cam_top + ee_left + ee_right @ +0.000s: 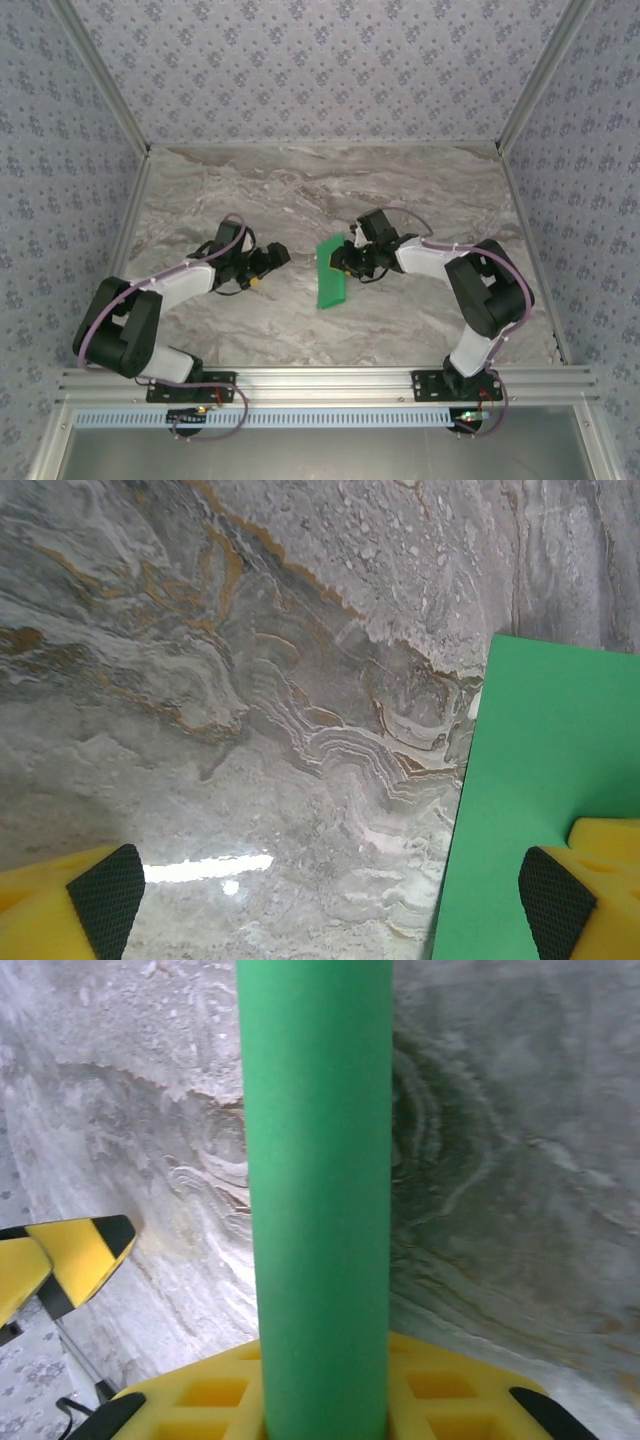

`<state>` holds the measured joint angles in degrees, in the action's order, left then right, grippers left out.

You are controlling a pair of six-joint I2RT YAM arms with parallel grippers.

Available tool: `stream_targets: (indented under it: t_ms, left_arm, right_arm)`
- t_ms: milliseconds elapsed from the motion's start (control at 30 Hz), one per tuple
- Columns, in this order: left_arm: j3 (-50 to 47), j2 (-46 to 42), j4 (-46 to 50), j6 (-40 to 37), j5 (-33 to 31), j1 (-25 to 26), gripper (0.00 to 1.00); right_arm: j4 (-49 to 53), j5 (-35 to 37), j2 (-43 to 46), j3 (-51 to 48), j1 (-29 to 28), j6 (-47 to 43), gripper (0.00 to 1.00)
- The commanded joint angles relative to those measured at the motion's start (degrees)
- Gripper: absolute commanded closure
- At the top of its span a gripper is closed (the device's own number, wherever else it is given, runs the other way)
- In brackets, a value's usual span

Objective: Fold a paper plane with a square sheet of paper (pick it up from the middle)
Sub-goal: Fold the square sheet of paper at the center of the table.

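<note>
One sheet of paper (332,272), bright green and folded into a narrow, long shape, is seen near the centre of the marbled grey tabletop (300,190). In the top view its long axis runs roughly from 12 o'clock to 6 o'clock, with the far end leaning slightly toward 1 o'clock.

Two arms are counted, each carrying one claw. The right claw (347,262) is located at the 3 o'clock side of the sheet, against its upper half. In the right wrist view the sheet (318,1190) is seen as a broad, blurred green band running straight from 6 o'clock to 12 o'clock. It emerges from the yellow claw (320,1400) at the bottom edge, so this claw is taken to be closed on the sheet.

The left claw (277,256) is located at the 9 o'clock side of the sheet, near it but apart from it in the top view. In the left wrist view this claw (330,900) stands wide open. Two yellow fingers with black pads (105,895) are counted, one at 7 o'clock and one at 5 o'clock, with bare tabletop between them. The sheet (540,770) occupies the 3 o'clock side of that view, and the 5 o'clock finger is seen against it; whether they touch cannot be told. One finger of the left claw (85,1250) is also seen at 9 o'clock in the right wrist view.
</note>
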<state>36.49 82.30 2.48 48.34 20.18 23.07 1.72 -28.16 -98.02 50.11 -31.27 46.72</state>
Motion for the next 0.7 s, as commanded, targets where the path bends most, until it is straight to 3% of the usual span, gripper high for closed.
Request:
stream_targets:
  t_ms: [0, 267, 400, 667]
  left_arm:
    - [2.60, 1.13, -2.04, 0.53, 0.38, 0.83, 0.01]
    - [3.76, 2.64, -3.43, 1.91, 0.90, 3.55, 0.02]
    - [4.44, 3.88, -6.45, 3.25, 3.25, 5.19, 0.07]
    - [7.47, 8.18, -8.80, 4.47, 5.28, 8.77, 0.19]
  right_arm:
    - [3.39, 2.06, 2.15, -0.85, 0.78, -2.54, 0.72]
    - [11.36, 8.60, 1.95, -0.10, 0.84, -7.01, 0.60]
    - [15.21, 11.87, 2.52, 1.02, 0.76, -8.69, 0.51]
    - [18.96, 15.40, 4.71, 1.53, 0.59, -9.70, 0.41]
